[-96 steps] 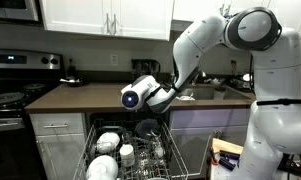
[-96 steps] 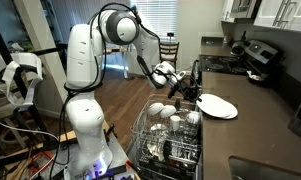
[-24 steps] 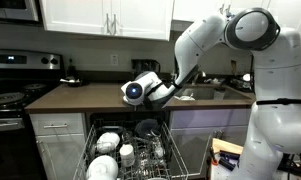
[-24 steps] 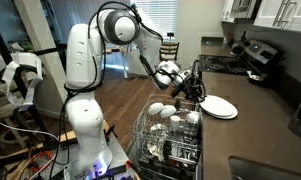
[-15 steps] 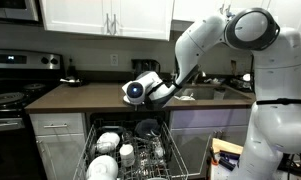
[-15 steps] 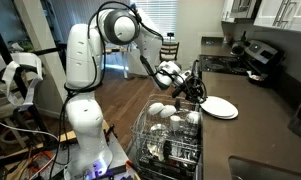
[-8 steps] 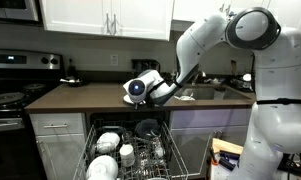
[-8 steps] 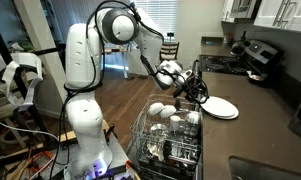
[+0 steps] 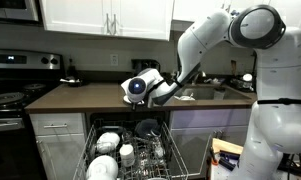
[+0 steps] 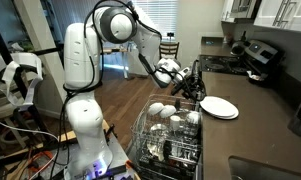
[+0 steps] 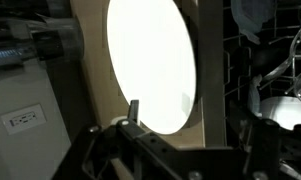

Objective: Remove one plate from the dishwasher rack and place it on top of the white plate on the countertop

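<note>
A white plate [image 10: 219, 107] lies flat on the dark countertop [image 10: 262, 122]. I cannot tell whether it is one plate or a stack. In the wrist view it fills the middle as a bright oval [image 11: 155, 62]. My gripper [image 10: 197, 90] hovers at the plate's near edge, just above the counter rim. It is open, and one thin finger [image 11: 133, 110] shows against the plate's edge with nothing clamped. The dishwasher rack [image 10: 140, 135] stands pulled out below, its wire side [image 9: 156, 156] showing. In an exterior view my wrist [image 9: 138, 89] hides the fingers.
White bowls [image 10: 165, 110] and dishes [image 9: 108, 142] sit among the rack's tines. A stove [image 9: 8, 99] stands at the counter's end, with a dark pot [image 9: 70, 80] near it. A sink [image 9: 205, 92] is set in the counter beyond my arm.
The jaws have opened over the last second. The gripper has drawn slightly back and up from the plate's edge. The plate stays on the countertop.
</note>
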Controlling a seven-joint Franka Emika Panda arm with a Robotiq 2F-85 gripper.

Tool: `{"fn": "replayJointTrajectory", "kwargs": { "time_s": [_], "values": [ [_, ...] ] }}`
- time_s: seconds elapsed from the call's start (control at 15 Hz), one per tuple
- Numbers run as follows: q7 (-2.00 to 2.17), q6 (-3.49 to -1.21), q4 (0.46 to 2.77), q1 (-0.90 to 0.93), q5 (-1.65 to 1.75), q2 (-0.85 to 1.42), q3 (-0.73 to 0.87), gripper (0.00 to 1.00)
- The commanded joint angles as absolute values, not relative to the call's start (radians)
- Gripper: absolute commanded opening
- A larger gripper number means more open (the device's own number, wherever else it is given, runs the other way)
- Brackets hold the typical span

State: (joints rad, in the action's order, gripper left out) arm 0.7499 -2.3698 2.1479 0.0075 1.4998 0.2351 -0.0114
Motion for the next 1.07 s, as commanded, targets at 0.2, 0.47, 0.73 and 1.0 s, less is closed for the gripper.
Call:
{"fn": "replayJointTrajectory", "kwargs": {
  "time_s": [0.2, 0.47, 0.73, 1.0],
  "values": [
    [0.720, -2.394, 2.217, 0.032, 1.483, 0.154, -0.053, 1.00],
    [0.723, -2.415, 2.236, 0.052, 1.483, 0.129, -0.076, 1.00],
    [0.740, -2.514, 2.254, 0.062, 1.472, 0.103, -0.092, 1.00],
    [0.748, -2.653, 2.252, 0.053, 1.431, 0.112, -0.093, 1.00]
  ]
}}
